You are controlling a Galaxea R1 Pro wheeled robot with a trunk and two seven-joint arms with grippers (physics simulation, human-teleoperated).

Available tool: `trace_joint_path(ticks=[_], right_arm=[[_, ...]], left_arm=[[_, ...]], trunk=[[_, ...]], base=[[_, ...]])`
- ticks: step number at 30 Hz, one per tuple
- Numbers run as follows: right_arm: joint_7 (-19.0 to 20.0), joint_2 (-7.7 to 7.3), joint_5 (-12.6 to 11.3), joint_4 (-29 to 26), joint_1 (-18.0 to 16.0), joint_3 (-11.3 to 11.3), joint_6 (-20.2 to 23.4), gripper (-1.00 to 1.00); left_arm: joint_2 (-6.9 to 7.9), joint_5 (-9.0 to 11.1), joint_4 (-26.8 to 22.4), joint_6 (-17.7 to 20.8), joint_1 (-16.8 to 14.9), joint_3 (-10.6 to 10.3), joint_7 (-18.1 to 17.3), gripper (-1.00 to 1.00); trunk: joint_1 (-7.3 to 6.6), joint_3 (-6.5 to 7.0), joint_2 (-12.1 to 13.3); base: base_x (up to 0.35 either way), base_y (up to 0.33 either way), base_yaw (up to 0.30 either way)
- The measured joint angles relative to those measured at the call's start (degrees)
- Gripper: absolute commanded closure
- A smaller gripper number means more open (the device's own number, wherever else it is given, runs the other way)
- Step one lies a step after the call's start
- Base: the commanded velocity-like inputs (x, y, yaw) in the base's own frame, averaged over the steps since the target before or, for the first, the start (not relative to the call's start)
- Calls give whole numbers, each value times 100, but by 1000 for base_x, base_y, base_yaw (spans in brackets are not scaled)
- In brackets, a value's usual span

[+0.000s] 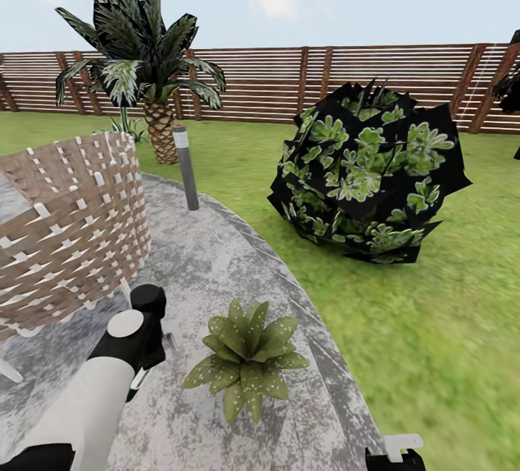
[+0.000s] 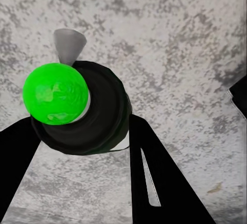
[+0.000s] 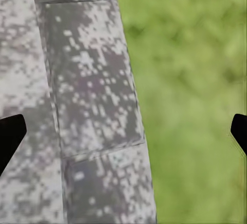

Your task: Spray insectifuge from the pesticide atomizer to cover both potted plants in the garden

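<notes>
In the left wrist view the pesticide atomizer [image 2: 105, 108] is a dark round bottle with a bright green end and a grey nozzle. It sits between the black fingers [image 2: 159, 177] of my left gripper [image 2: 82, 128], which is shut on it. In the head view my left gripper [image 1: 152, 312] hangs over the grey stone patio [image 1: 217, 254], just left of a potted plant [image 1: 247, 359], a low rosette of spotted green leaves. My right gripper [image 3: 123, 131] is open over the patio's edge and the grass, with nothing between its fingers; a part of it shows at the head view's bottom edge [image 1: 393, 453].
A woven wicker seat [image 1: 68, 229] stands close on the left. A grey bollard lamp [image 1: 185, 166] stands on the patio's far edge, a palm [image 1: 148, 66] behind it. A big dark bush [image 1: 365, 175] sits on the lawn [image 1: 433, 312] to the right, and a brown slatted fence [image 1: 289, 81] runs behind.
</notes>
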Motion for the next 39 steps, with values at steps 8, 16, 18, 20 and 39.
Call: trace_joint_path(ticks=[8,16,18,20,39], right_arm=[[0,0,-5,0,0,-1,0,-100],[1,0,3,5,0,-4,-9,-100],[2,-2,2,2,0,-8,-9,-100],[0,-7,-2,1,0,-7,-9,-100],[-3,0,-5,-1,0,0,-9,-100]], left_arm=[[-11,-18,-34,3,-65,-17,0,100],[-189,-77,-22,2,-678,-20,-2,100],[-218,-81,-15,1,-718,-25,-2,100],[-226,-82,-11,-6,-731,-27,-2,100],[-231,-78,15,-9,-642,-17,0,100]], trunk=[[3,0,0],[0,0,0],[0,0,0],[0,0,0],[1,0,0]], base=[[-204,-191,173],[-48,-20,4],[-1,0,0],[0,0,0],[-23,-166,162]])
